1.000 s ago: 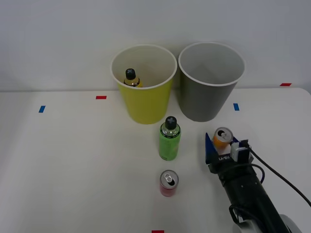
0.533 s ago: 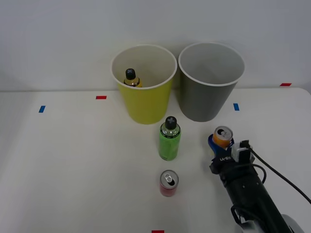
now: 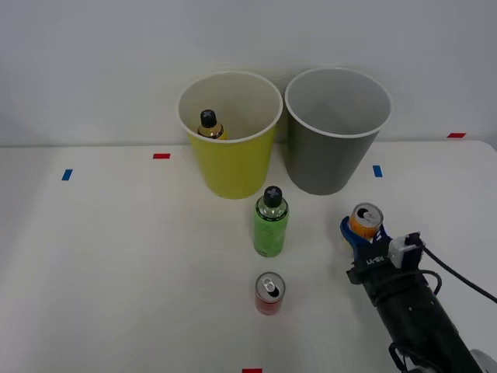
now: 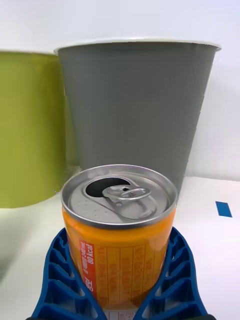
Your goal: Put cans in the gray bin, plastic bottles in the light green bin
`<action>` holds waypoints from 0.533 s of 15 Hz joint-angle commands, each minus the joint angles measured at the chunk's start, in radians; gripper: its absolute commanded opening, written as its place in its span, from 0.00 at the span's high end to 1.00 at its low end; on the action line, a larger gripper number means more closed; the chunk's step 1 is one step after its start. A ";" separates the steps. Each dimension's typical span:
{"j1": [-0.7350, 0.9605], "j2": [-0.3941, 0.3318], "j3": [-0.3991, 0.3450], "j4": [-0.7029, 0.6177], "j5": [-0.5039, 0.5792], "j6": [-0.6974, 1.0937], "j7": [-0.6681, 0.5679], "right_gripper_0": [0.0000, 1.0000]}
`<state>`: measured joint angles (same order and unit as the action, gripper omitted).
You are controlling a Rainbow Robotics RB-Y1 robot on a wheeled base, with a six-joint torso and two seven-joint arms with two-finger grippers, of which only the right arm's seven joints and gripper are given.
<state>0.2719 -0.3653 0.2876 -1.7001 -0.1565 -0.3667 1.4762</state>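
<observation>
My right claw [image 3: 362, 237] has closed on the slim orange-and-white aluminium can [image 3: 364, 220] and shifted it rightward, near the tapered dark gray plastic bin [image 3: 337, 130]. Grasp secured; lift and transfer judged next.

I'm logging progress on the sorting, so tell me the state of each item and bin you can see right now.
Orange-and-white drink can: upright, gripped by the right pincer.
Short red can: upright on the table, untouched.
Tall green plastic bottle: upright, capped, on the table.
Golden yellow bottle: inside the yellow-green bucket.
Dark gray bucket: upright, no cans inside.
</observation>
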 commanded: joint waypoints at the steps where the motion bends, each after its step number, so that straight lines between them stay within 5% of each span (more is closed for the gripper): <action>1: 0.006 -0.066 0.021 -0.108 -0.006 -0.008 -0.125 1.00; 5: -0.025 -0.096 0.004 -0.346 -0.015 0.187 -0.275 1.00; 8: -0.115 -0.066 -0.033 -0.394 -0.023 0.246 -0.392 1.00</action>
<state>0.1950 -0.4450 0.2702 -2.0874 -0.1763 -0.1302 1.1271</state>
